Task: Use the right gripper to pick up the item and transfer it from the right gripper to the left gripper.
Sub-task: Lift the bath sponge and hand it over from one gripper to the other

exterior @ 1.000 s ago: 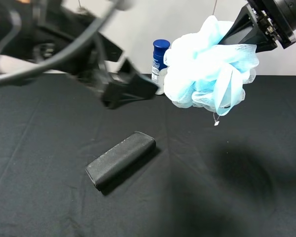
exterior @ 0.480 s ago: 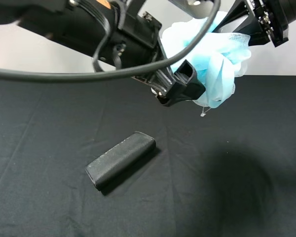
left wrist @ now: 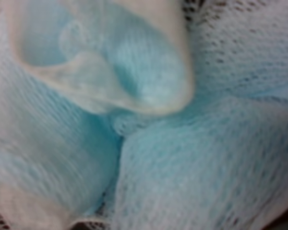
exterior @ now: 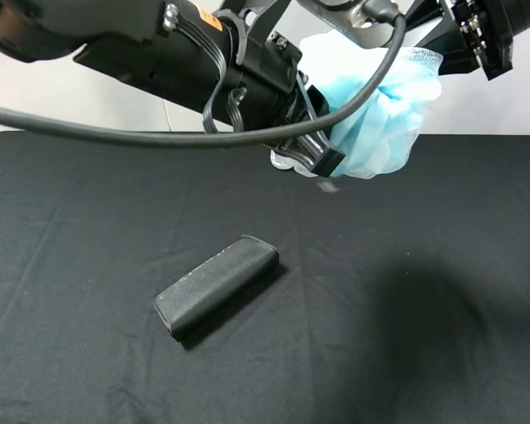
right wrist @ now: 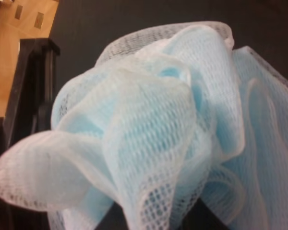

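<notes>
The light blue and white bath pouf point(exterior: 380, 115) hangs in the air above the back of the table. My right gripper point(exterior: 435, 55) comes in from the top right and is shut on the pouf's upper right side. My left gripper point(exterior: 322, 148) reaches across the middle and presses into the pouf's left side. Its lower finger point(exterior: 316, 159) shows under the mesh and its jaws are closing on it. The pouf fills the left wrist view point(left wrist: 149, 124) and hides the fingers. It also fills the right wrist view point(right wrist: 153, 134).
A black oblong case point(exterior: 216, 284) lies on the black tablecloth point(exterior: 424, 336) left of centre. The thick left arm with its cables point(exterior: 159, 53) spans the upper left of the exterior view and leaves most of the back of the table in view.
The left gripper has moved right into the pouf's left side. The right gripper has lifted the pouf slightly. The case has not moved.
</notes>
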You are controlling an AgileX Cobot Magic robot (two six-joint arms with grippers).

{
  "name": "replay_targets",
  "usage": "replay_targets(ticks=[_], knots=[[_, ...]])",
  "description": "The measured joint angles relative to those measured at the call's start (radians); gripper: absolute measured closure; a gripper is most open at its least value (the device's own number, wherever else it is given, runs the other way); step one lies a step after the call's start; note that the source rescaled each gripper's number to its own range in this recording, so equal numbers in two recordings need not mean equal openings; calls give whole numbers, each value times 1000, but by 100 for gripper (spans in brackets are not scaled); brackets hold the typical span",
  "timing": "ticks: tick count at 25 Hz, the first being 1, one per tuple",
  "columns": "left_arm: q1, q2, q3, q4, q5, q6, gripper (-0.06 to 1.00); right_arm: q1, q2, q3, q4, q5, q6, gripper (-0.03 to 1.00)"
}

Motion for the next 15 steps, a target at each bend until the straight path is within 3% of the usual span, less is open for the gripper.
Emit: replay_targets(ticks=[8,9,13,15], knots=[[0,4,0,1,-13,3,87,-1,-2,-4,-37,-3,38,94],[0,3,0,1,-12,3,87,-1,-2,-5,-59,-3,48,85],[0,-15,0,15,9,5,90,0,-2,-5,-162,4,60,17],[0,-21,0,34,25,5,90,0,-2,-5,-189,8,60,5]])
